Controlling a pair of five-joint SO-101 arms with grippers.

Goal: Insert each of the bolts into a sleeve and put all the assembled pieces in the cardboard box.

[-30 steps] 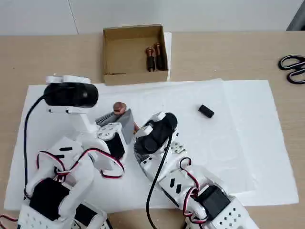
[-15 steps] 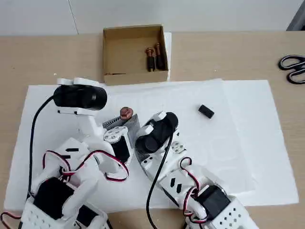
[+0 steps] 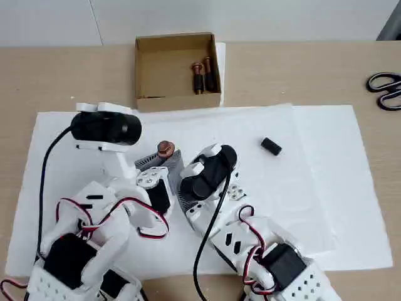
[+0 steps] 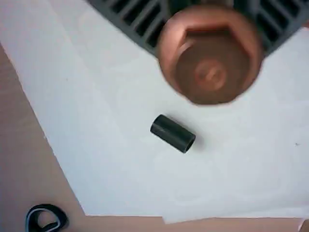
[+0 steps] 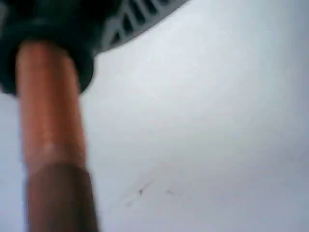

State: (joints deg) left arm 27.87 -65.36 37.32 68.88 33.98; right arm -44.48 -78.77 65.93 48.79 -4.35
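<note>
Two assembled pieces (image 3: 203,75) lie side by side in the cardboard box (image 3: 150,69), close to its right wall, copper heads toward the far side. The box sits near the far edge of the worktop (image 3: 62,75), just at the far edge of the white sheet (image 3: 313,200) that covers the middle. One bolt (image 3: 166,148) is pinched in my left gripper (image 3: 163,158), whose grey ribbed jaws are pressed together on it. Its hexagonal copper head is uppermost, above the middle of the sheet and a little left of centre. My right gripper (image 3: 180,179) sits just beside the bolt, to its right and slightly nearer the worktop's near edge. From my right wrist the bolt's copper shank shows close up, coming out of a dark round shape that I cannot make out. I cannot tell whether that gripper is clamped on anything. One loose black sleeve (image 3: 270,146) lies on its side on the sheet, well to the right of both grippers. Bare sheet stretches around it, and the dark motor housing of my right arm (image 3: 210,172) bulks between the bolt and that sleeve. A pair of black-handled scissors (image 3: 383,89) rests off the sheet at the right edge of the worktop, well apart from everything else.
</note>
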